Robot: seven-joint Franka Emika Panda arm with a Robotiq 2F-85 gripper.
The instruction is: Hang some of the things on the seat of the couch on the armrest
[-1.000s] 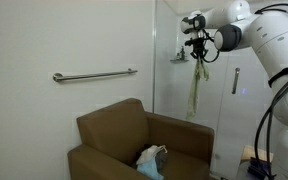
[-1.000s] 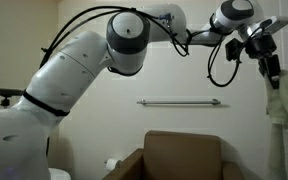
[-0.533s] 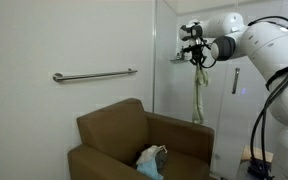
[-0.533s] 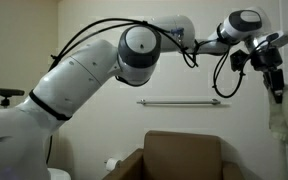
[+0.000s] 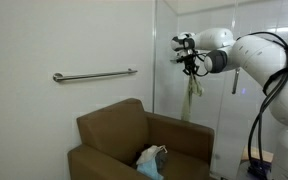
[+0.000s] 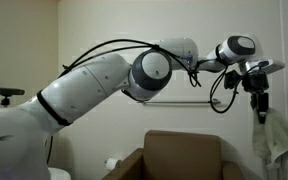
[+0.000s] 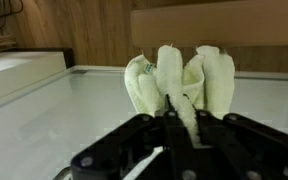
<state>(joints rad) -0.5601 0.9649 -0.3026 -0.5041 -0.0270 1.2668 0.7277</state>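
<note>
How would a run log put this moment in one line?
hand: shut on pale cloth | pale cloth: dangling in air, off the couch | seat: grey-blue cloth lying there

Long pale white-green cloth (image 5: 192, 98) dangling limp in mid-air; grey-blue and white pieces (image 5: 152, 158) heaped on couch seat (image 5: 176, 152)

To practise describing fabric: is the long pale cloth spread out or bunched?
Bunched. The long pale cloth hangs as a narrow strip from the shut gripper; the wrist view shows gathered folds pinched there.
</note>
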